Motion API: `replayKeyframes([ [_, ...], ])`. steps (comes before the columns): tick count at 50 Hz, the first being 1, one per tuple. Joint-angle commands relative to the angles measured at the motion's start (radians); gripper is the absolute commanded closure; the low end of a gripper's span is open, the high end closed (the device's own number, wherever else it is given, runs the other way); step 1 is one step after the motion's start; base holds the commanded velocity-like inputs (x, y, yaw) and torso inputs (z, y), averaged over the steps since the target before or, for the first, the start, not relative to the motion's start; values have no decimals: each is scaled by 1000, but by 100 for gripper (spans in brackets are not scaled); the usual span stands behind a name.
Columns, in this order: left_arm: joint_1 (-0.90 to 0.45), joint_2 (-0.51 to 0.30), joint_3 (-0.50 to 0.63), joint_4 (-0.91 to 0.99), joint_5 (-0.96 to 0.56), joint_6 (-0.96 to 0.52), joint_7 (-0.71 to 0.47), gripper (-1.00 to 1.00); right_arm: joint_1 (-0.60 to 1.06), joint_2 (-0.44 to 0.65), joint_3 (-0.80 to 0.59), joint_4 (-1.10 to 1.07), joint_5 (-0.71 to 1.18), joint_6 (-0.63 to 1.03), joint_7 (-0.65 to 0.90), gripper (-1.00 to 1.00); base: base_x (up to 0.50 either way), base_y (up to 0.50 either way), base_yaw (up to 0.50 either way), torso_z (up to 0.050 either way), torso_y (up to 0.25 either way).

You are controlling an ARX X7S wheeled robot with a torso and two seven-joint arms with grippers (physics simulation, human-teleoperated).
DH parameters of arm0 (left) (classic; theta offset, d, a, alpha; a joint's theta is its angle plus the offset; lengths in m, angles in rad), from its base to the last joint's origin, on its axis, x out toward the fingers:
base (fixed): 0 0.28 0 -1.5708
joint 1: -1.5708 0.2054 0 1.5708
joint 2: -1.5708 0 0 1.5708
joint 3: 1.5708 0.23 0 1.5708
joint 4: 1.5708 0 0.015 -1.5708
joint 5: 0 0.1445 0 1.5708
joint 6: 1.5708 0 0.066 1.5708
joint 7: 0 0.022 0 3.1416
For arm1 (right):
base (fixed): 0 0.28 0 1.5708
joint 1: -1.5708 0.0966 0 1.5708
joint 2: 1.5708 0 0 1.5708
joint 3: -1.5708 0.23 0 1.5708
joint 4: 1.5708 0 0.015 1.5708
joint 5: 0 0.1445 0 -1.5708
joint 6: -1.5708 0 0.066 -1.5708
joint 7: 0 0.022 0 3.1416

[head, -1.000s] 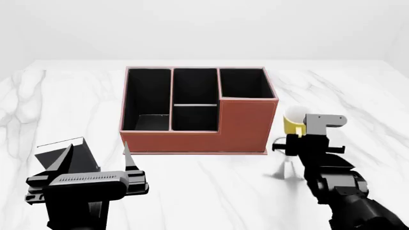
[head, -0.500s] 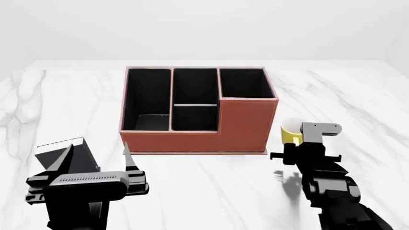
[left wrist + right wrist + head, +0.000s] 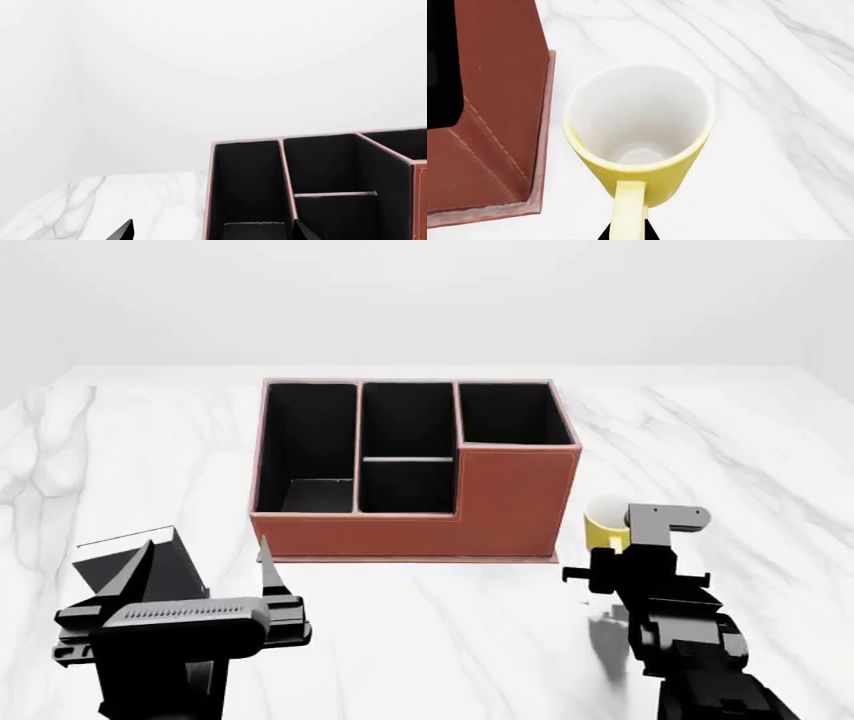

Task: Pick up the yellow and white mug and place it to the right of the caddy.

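Note:
The yellow and white mug [image 3: 603, 521] stands upright just right of the reddish-brown caddy [image 3: 507, 502], close to its taller corner section. My right gripper [image 3: 625, 542] is shut on the mug's yellow loop handle. In the right wrist view the mug [image 3: 639, 125] shows its white inside, with the handle [image 3: 628, 210] pinched at my gripper [image 3: 627, 234] and the caddy wall [image 3: 494, 115] beside it. I cannot tell whether the mug rests on the table. My left gripper [image 3: 203, 575] is open and empty at the near left, and the left wrist view [image 3: 213, 235] looks into the caddy [image 3: 212, 190].
A small black upright block [image 3: 120, 562] stands at the near left, right behind my left gripper. The white marble table [image 3: 427, 640] stretches around the caddy, and its far edge meets a plain white wall.
My right gripper has brought the mug down and toward me along the caddy's right side. The left arm, caddy and black block have not moved.

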Motion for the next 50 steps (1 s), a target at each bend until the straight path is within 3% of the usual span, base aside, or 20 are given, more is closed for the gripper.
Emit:
replayKeyframes([
  [1, 0, -3, 2, -1, -2, 1, -3, -100, -8, -2, 41, 6, -58, 15, -7, 100, 0, 0, 0, 0, 0],
  [18, 3, -7, 2, -3, -6, 8, -7, -100, -12, -4, 42, 6, -68, 38, -11, 100, 0, 0, 0, 0, 0],
  [19, 4, -7, 2, -3, -7, 8, -7, -100, -12, -4, 42, 6, -68, 37, -10, -100, 0, 0, 0, 0, 0],
  [44, 5, -13, 5, 2, -12, 10, -14, -100, 25, 25, 58, -8, -63, -82, -4, -100, 0, 0, 0, 0, 0],
  [50, 6, -14, 6, 7, -12, 8, -17, -100, -191, 32, 85, -556, -33, 220, -4, -100, 0, 0, 0, 0, 0],
])
